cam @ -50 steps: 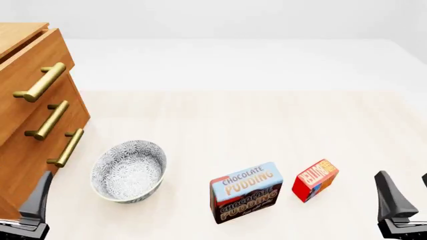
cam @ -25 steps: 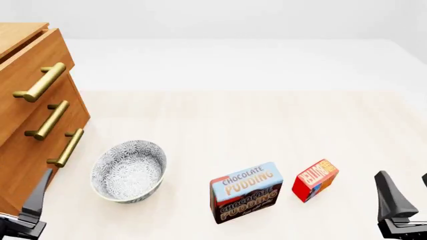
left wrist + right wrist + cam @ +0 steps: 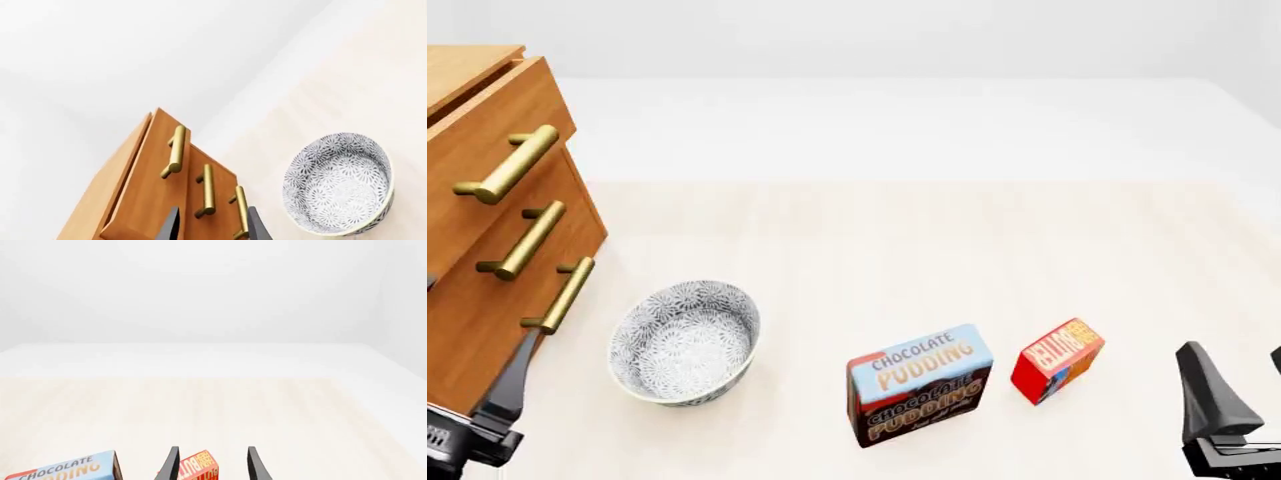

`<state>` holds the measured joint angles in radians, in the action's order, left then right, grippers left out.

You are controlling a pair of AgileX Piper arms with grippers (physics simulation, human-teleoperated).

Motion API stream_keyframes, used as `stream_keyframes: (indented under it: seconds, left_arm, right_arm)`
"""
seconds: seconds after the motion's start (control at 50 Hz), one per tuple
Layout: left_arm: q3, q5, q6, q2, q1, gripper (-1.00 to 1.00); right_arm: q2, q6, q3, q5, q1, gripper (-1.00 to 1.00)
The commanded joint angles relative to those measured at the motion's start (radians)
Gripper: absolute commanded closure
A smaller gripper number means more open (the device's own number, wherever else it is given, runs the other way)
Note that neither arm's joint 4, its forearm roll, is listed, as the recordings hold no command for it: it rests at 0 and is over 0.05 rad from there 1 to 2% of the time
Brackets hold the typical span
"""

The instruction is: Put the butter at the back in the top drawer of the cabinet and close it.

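The butter (image 3: 1057, 360), a small red and orange box, stands on the table right of the pudding box; in the right wrist view the butter (image 3: 195, 469) shows low between my right fingers, farther out. The cabinet (image 3: 467, 300) stands at the far left. Its top drawer (image 3: 501, 120) carries a brass handle (image 3: 507, 165) and its front sits about level with the lower fronts. My left gripper (image 3: 487, 405) is open near the cabinet's lower corner; the left wrist view has the gripper (image 3: 212, 227) facing the drawer handles (image 3: 175, 152). My right gripper (image 3: 1241, 388) is open at the front right, empty.
A patterned grey-white bowl (image 3: 683, 342) sits right of the cabinet, close to my left gripper. The blue-and-brown Chocolate Pudding box (image 3: 918, 385) stands between bowl and butter. The pale table (image 3: 934, 240) runs back to a white wall.
My left gripper has shifted slightly right and up near the cabinet's lower corner. The right gripper, the boxes and the bowl have not moved.
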<state>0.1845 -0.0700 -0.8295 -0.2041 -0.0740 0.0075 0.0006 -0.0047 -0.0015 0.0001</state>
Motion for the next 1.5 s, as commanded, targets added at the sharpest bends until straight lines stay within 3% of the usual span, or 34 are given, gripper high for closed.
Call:
stream_keyframes:
  seconds: [0.02,0.28,0.3,0.34,0.88,0.94,1.24,1.5]
  left_arm:
    - [0.014,0.027,-0.086,-0.055,-0.003,-1.0]
    - [0.013,0.131,-0.174,-0.207,0.025,-1.0]
    - [0.028,0.197,-0.273,-0.292,0.045,-1.0]
    - [0.028,0.207,-0.283,-0.302,0.044,-1.0]
    - [0.013,0.277,-0.384,-0.352,0.067,-1.0]
    - [0.033,0.248,-0.384,-0.345,0.102,-1.0]
    - [0.049,0.257,-0.434,-0.346,0.109,-1.0]
    - [0.142,0.183,-0.449,-0.32,0.112,-1.0]
  right_arm:
    - [0.0,0.0,0.0,0.0,0.0,-1.0]
    - [0.0,0.0,0.0,0.0,0.0,-1.0]
    - [0.0,0.0,0.0,0.0,0.0,-1.0]
    - [0.0,0.0,0.0,0.0,0.0,-1.0]
    - [0.0,0.0,0.0,0.0,0.0,-1.0]
    - [0.0,0.0,0.0,0.0,0.0,-1.0]
    - [0.0,0.0,0.0,0.0,0.0,-1.0]
    - [0.0,0.0,0.0,0.0,0.0,-1.0]
